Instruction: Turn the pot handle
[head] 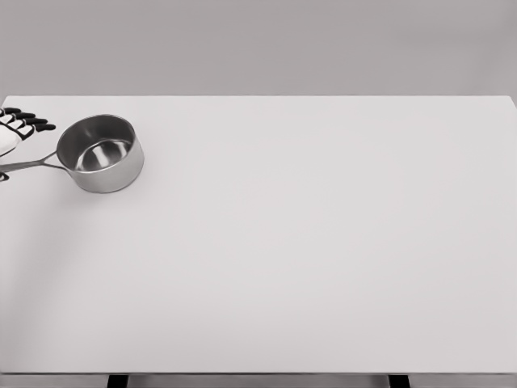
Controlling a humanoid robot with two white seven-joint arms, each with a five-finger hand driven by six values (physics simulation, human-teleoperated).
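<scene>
Showing a steel saucepan standing upright near the far left corner of a white table, its mouth open to the camera and its interior empty. Its long thin handle runs from the pan's left wall out toward the table's left edge, nearly parallel to the far edge and dipping slightly toward the viewer at its outer end. The left hand enters at the picture's left border, only partly in frame; its dark-tipped fingers are extended and spread toward the pan rim, lying just beyond the handle on its far side. They appear to hold nothing, though the thumb and palm are cut off by the border, so contact with the handle's outer end cannot be ruled out. The right hand is not visible. Since pan and handle both lie at the left, the left hand is judged the nearer and the likely one to act. Turning the handle would call for closing on it where it points toward that hand, then swinging it about the pan body.
</scene>
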